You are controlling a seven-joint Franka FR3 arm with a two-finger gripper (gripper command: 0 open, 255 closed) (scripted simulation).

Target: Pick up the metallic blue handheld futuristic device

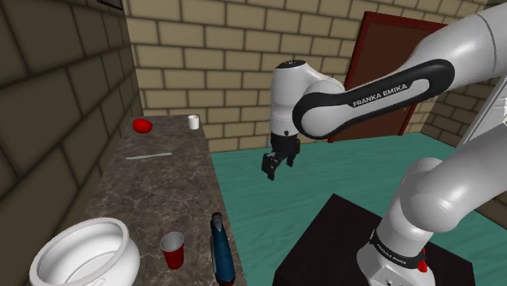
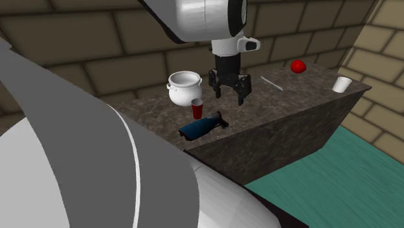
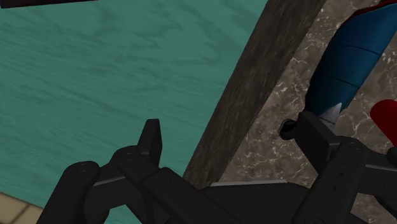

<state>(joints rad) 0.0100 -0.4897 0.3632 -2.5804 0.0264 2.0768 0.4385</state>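
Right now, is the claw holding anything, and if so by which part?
Nothing is held. The claw stands open and empty over the edge of the counter; the blue device lies on it, untouched.

The gripper [image 3: 229,127] holds its black fingers [image 3: 151,137] apart, one on each side of the counter [image 3: 280,102] edge: one over the teal floor [image 3: 127,63], the other over the counter top. A blue device [image 3: 350,57] lies on the counter. A red cup [image 3: 385,118] stands on the counter too, just beside the device.
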